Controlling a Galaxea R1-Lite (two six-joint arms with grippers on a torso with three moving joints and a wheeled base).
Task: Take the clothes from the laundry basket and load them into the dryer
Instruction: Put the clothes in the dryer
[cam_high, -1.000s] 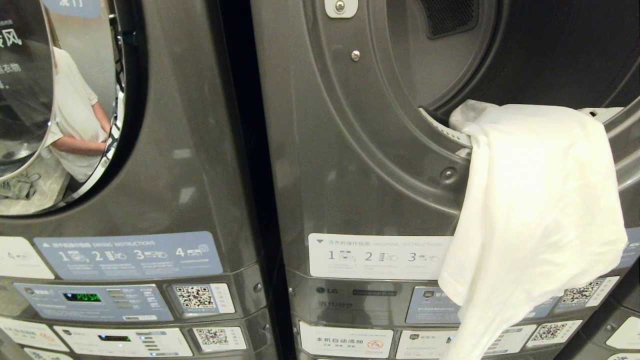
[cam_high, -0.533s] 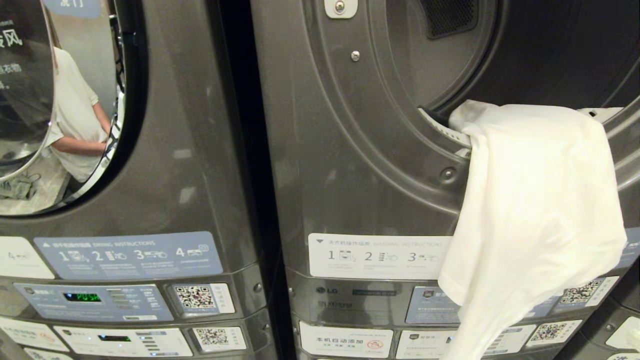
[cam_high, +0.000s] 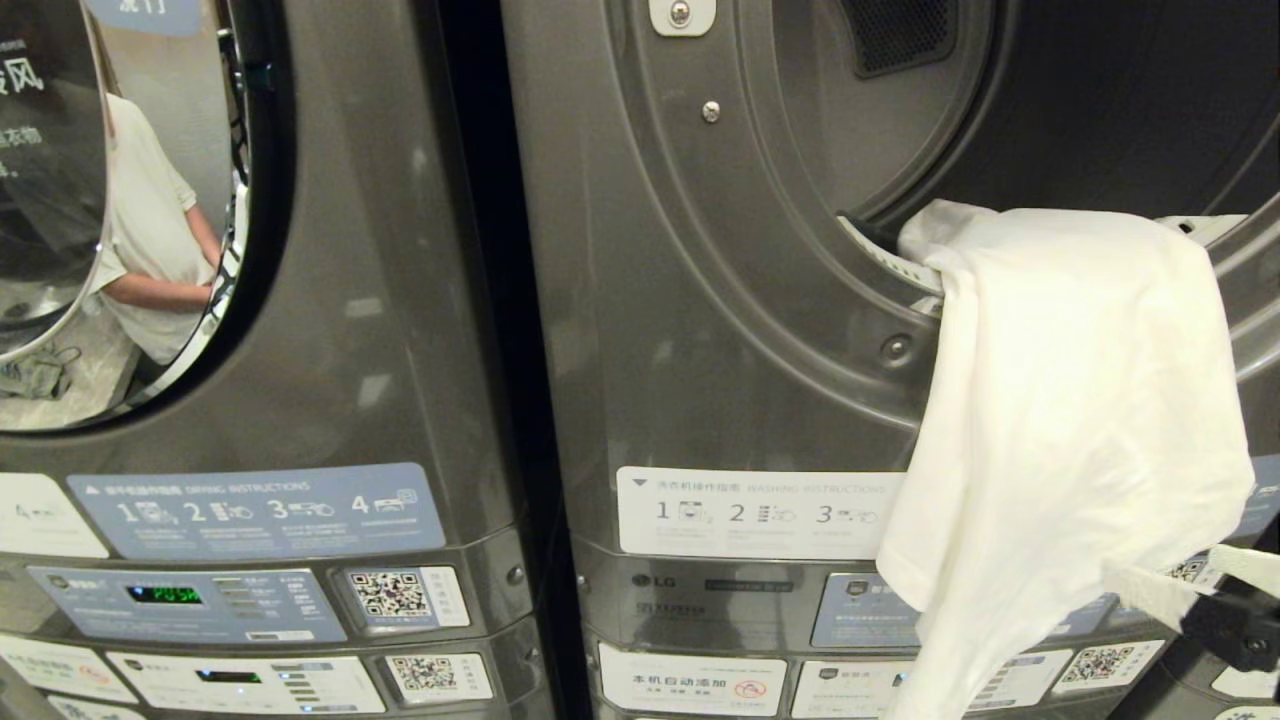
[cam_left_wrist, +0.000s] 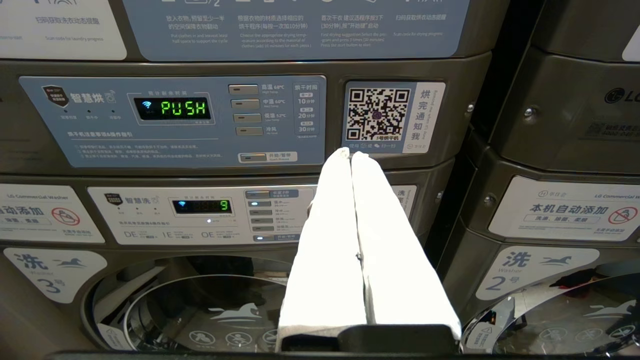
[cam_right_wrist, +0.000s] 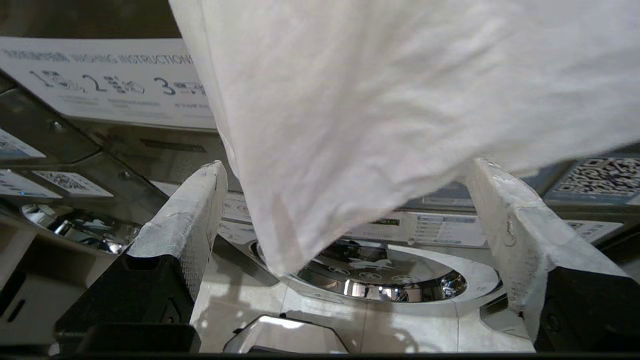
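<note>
A white garment (cam_high: 1070, 400) is draped over the lower rim of the open dryer (cam_high: 700, 300) and hangs down its front; part of it lies inside the dark drum. My right gripper (cam_high: 1160, 563) shows at the bottom right of the head view, open, at the garment's lower hanging edge. In the right wrist view the garment (cam_right_wrist: 350, 125) hangs across the wide gap between the gripper's (cam_right_wrist: 347, 167) taped fingers, not gripped. My left gripper (cam_left_wrist: 351, 154) is shut on nothing, parked facing a control panel. The laundry basket is out of view.
To the left stands a second machine with a closed glass door (cam_high: 120, 230) that reflects a person. Control panels (cam_high: 190, 600) and instruction labels (cam_high: 750, 510) run below both drums. A washer door (cam_right_wrist: 380, 275) sits beneath the hanging garment.
My right gripper has come up into the head view at the bottom right, reaching the garment's lower edge. The garment hangs as before.
</note>
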